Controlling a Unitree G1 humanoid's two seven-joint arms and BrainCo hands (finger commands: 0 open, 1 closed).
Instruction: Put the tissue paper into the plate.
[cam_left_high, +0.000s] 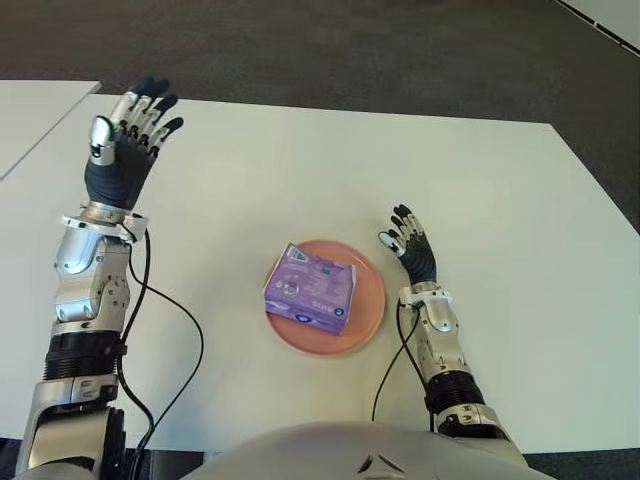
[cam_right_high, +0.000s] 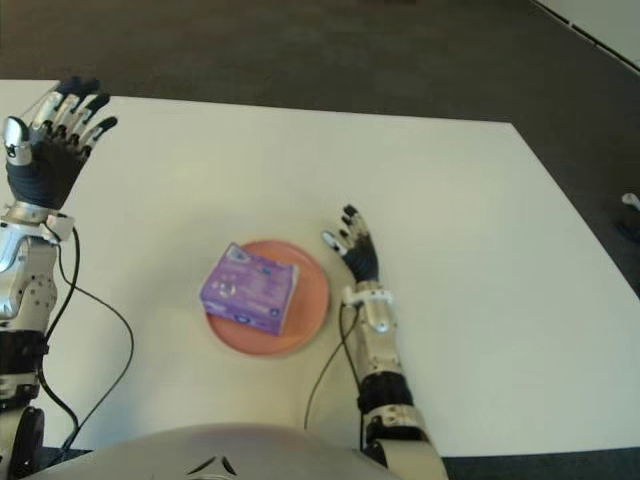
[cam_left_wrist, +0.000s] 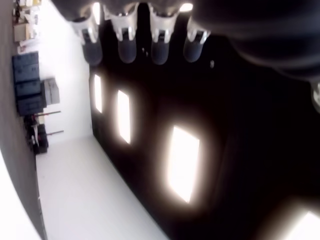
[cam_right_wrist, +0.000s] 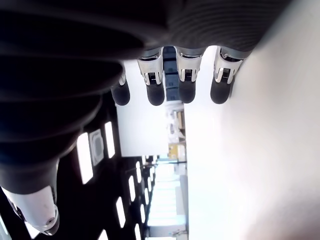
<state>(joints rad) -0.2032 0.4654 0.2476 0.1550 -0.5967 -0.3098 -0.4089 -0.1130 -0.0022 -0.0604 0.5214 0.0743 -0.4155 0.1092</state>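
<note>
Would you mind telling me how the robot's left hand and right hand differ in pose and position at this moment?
The left hand is raised high over the table's far left corner; the right hand sits low, just right of the plate. The left hand is far from the tissue pack; the right hand is close beside it. Both are open and empty.

A white table (cam_left_high: 300, 170) fills most of the view, with dark floor (cam_left_high: 330, 50) beyond its far edge. A round pink plate (cam_left_high: 370, 310) sits directly on the tabletop near the front edge, roughly centred. A second white surface (cam_left_high: 35, 110) shows at the far left.
</note>
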